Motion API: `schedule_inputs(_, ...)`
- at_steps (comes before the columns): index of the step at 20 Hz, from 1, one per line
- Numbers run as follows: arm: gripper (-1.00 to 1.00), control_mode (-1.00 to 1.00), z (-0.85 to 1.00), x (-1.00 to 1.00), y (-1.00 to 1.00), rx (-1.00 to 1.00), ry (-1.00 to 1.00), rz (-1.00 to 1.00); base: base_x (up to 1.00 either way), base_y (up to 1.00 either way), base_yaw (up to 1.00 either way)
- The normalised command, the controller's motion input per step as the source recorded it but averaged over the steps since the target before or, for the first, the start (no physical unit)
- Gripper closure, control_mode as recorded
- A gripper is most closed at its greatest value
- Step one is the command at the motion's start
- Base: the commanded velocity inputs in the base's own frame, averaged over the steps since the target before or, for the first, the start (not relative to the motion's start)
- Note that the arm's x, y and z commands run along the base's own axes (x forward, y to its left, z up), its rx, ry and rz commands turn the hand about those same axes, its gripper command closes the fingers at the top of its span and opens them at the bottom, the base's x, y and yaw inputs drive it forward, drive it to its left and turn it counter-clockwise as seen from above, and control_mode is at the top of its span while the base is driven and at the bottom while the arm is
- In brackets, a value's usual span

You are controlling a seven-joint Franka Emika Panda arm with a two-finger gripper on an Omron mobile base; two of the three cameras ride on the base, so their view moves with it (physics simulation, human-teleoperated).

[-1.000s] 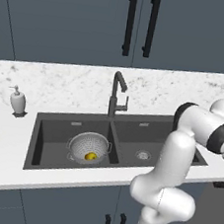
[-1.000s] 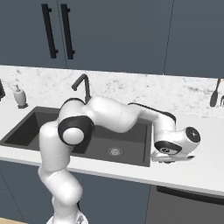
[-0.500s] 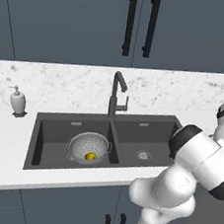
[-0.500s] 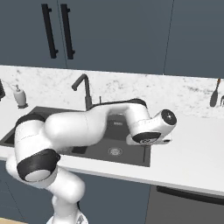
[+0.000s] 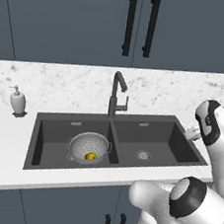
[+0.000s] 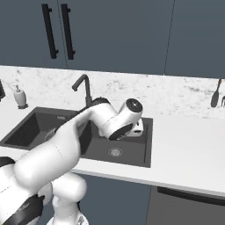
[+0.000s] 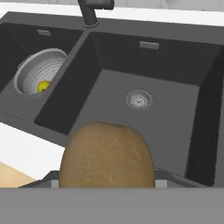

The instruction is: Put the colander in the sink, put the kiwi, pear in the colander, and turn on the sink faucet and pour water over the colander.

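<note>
One fruit, the pear (image 5: 90, 156), lies in the colander (image 5: 88, 148) in the sink's (image 5: 179, 147) left basin; the gripper (image 7: 107, 186) grasps the kiwi (image 7: 107, 158) above the right basin.

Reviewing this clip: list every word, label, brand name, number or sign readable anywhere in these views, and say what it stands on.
None: no readable text in any view.
The soap bottle carries no legible label.
The sink, sink faucet, colander and cabinet doors are plain.
The kiwi held at the hand bears no sticker.
</note>
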Motion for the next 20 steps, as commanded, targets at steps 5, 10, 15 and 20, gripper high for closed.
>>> schedule_inputs(5,1.0,-1.0,0.22,0.0,1.0,0.04,0.04,-0.01,0.0,0.0,0.0)
schedule_inputs(10,1.0,-1.0,0.19,0.0,1.0,0.05,0.08,0.0,0.0,0.0,0.0)
schedule_inputs(15,1.0,-1.0,0.04,0.0,1.0,0.03,0.07,0.0,0.0,0.0,0.0)
schedule_inputs(20,1.0,-1.0,0.0,0.0,1.0,0.0,0.01,0.0,0.0,0.0,0.0)
